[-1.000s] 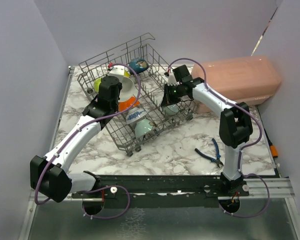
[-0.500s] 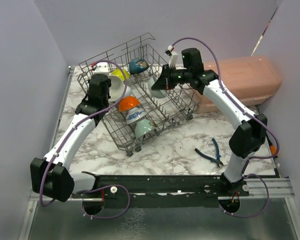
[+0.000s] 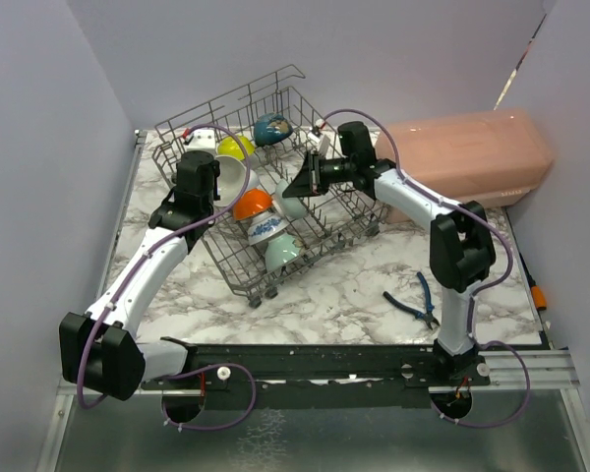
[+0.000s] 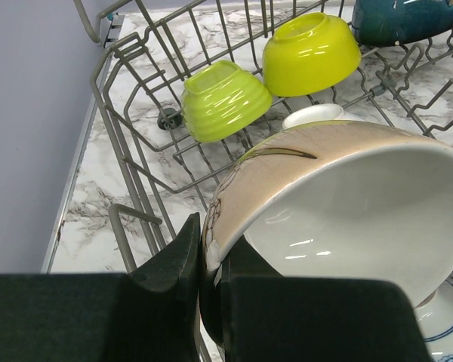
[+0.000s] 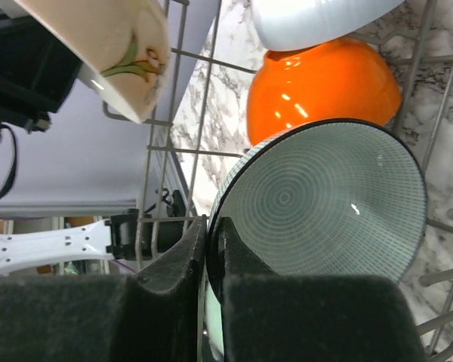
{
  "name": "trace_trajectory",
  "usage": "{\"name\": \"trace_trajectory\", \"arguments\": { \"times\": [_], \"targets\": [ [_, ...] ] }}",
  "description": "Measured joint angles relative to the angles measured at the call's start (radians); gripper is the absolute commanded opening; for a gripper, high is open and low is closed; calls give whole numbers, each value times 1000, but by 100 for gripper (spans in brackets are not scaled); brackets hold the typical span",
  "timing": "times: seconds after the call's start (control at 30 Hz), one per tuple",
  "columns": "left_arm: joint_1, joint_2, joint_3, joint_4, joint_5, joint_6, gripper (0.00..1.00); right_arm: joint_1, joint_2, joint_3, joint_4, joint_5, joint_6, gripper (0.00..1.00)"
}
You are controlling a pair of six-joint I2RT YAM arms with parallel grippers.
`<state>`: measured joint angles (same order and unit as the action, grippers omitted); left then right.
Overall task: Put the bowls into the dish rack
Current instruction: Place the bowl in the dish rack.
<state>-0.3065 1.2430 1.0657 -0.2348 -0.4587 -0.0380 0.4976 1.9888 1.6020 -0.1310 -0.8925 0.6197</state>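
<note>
The grey wire dish rack sits askew on the marble table. My left gripper is shut on the rim of a beige bowl with a white inside, held tilted over the rack's left part. My right gripper is shut on the rim of a pale teal bowl, held on edge inside the rack beside the orange bowl. In the rack lie a ribbed lime bowl, a yellow bowl, a dark blue bowl, a blue-patterned bowl and another teal bowl.
A pink lidded box stands at the back right, close behind the right arm. Blue-handled pliers lie on the marble in front of the right arm. Walls close in on the left and the back.
The right gripper lifted the teal bowl from the rack's right side, carried it left and lowered it beside the orange bowl. The left gripper shifted slightly left with the beige bowl.
</note>
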Motion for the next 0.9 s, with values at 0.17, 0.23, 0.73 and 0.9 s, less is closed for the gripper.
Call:
{"name": "trace_trajectory", "arguments": {
  "times": [0.17,0.23,0.73,0.9],
  "targets": [
    [0,-6,0,0,3,0,0,1,51,13,-13,6,-17,50],
    [0,-11,0,0,3,0,0,2,61,21,-49,24,-46,59],
    [0,-16,0,0,3,13,0,6,-205,94,-485,469,-428,68],
    [0,-16,-2,0,6,17,0,6,-211,93,-631,547,-491,53]
  ]
}}
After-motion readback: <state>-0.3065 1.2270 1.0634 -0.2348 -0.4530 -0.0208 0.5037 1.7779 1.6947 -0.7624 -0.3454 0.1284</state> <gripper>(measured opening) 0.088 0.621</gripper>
